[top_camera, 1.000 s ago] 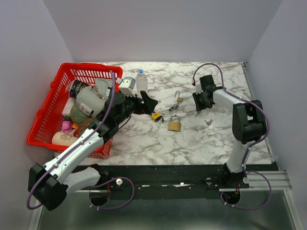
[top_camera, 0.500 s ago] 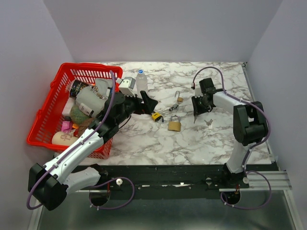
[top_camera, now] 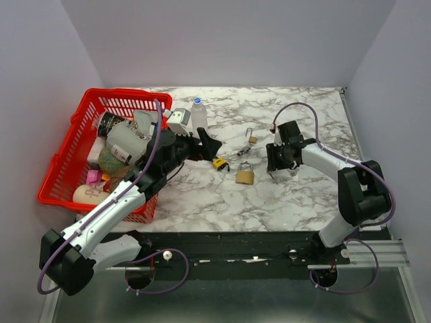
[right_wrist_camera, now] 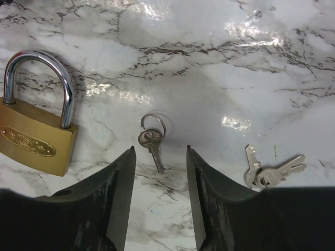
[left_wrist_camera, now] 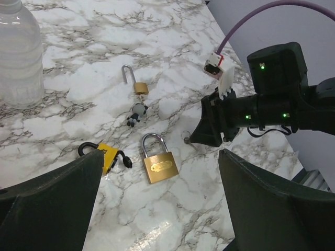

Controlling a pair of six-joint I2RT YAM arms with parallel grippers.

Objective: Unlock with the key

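Barely begun: hovering with right gripper [right_wrist_camera: 158, 157] jaws open either side of key [right_wrist_camera: 152, 142], lying just right of shut brass padlock [right_wrist_camera: 34, 137], gripping nothing; left gripper [top_camera: 205, 145] wide open, empty; remaining: grasp, insert, turn

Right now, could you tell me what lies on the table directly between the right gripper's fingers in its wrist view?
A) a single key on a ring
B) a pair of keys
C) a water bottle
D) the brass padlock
A: the single key on a ring lies in the gap of the open right gripper, with the brass padlock off to its left and the pair of keys off to its right.
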